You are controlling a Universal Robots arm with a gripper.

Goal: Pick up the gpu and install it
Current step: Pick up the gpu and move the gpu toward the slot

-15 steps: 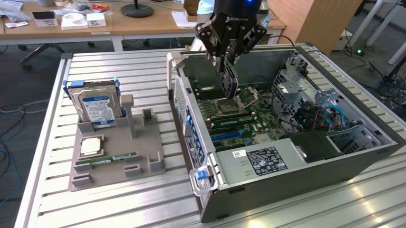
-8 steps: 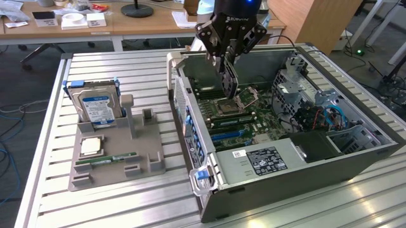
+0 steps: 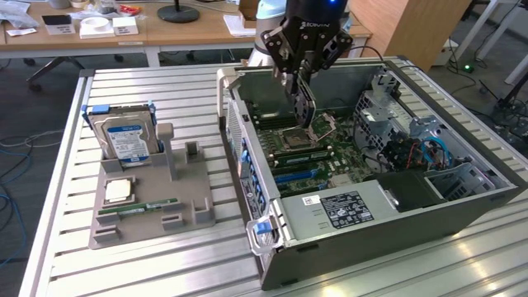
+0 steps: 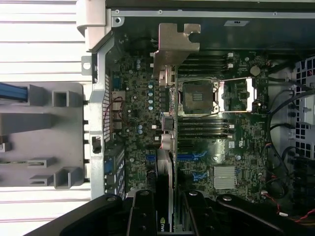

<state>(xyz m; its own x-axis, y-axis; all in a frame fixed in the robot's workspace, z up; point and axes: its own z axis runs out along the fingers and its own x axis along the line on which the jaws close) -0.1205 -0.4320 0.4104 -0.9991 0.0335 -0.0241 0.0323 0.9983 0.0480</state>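
Note:
My gripper (image 3: 302,74) hangs over the open computer case (image 3: 330,247), shut on the gpu (image 3: 303,106). The gpu is a thin dark card held on edge, pointing down toward the green motherboard (image 3: 289,158) just beside the CPU socket (image 3: 303,137). In the wrist view the gpu (image 4: 166,167) runs edge-on away from the gripper (image 4: 167,209), and its silver bracket (image 4: 174,44) is at the far end near the case wall. The black fingers (image 4: 142,211) clamp the card from both sides. Its lower edge is well above the board, not touching it.
A grey holder (image 3: 148,216) on the slatted table at the exterior view's left carries a blue-labelled hard drive (image 3: 125,141), a green RAM stick (image 3: 137,208) and a chip (image 3: 118,190). Drive cages and cables (image 3: 412,148) crowd the case's right side. A wooden desk (image 3: 182,31) stands behind.

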